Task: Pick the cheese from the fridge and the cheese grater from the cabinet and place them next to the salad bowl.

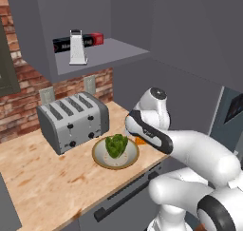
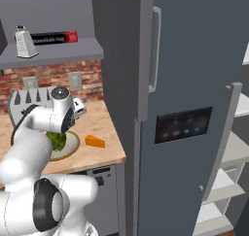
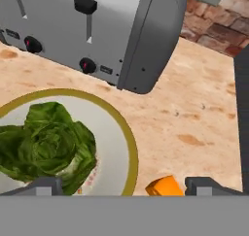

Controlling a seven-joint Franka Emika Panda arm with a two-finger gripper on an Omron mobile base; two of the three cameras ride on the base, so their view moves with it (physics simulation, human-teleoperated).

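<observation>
Cheese (image 2: 95,142) lies on the bench (image 1: 42,178) just beside the salad bowl (image 1: 99,155); gripper (image 3: 124,185) spread above it, apparently not touching; cheese grater (image 1: 77,48) on cabinet (image 1: 118,52) shelf.

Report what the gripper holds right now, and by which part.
Nothing: the gripper is open, and the cheese lies on the counter beside the salad bowl.

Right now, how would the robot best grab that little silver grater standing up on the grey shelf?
Probably by the narrow upper body of the silver-white tapered box grater, just under its handle, approaching from the open front of the grey wall cabinet. It stands upright, and the black-and-red box lies close behind it.
</observation>
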